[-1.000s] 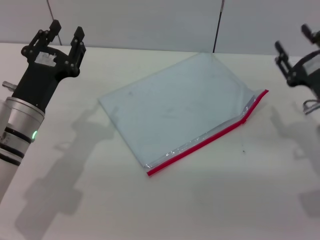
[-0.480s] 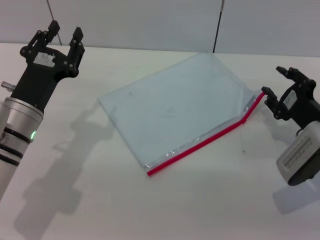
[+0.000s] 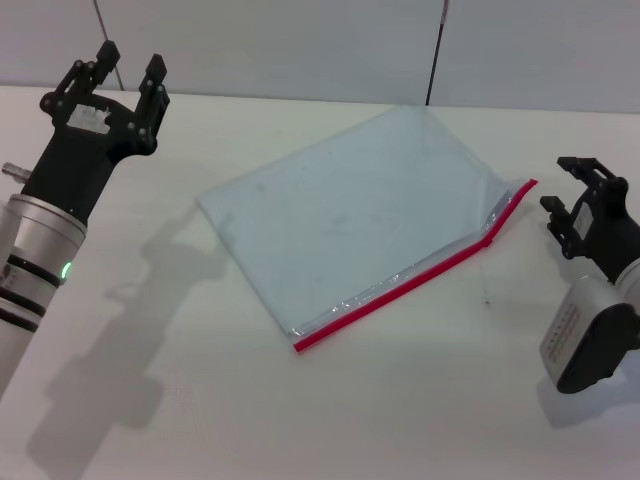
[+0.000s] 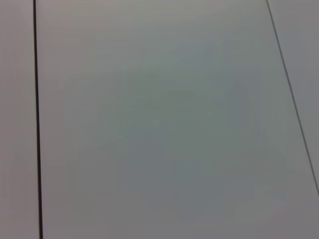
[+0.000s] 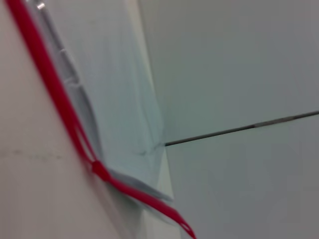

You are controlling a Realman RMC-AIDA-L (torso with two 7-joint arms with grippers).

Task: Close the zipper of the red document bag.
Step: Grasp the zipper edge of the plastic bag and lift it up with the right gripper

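Observation:
The red document bag (image 3: 350,215), a flat pale blue-grey pouch, lies slanted on the white table. Its zipper (image 3: 400,290) is a red strip along the near long edge, with a kink close to its right end (image 3: 488,240). My right gripper (image 3: 577,190) hovers open just right of that end, apart from the bag. The right wrist view shows the zipper (image 5: 57,97) and the bag (image 5: 117,94) close by; the strip's end splits there. My left gripper (image 3: 132,58) stands open at the far left, raised and away from the bag. The left wrist view shows only wall.
The white table (image 3: 400,410) stretches bare in front of the bag. A grey panelled wall (image 3: 300,40) with dark seams rises behind it.
My right arm has swung down and toward me, from the upper right edge to beside the zipper's right end. The left arm and the bag have not moved.

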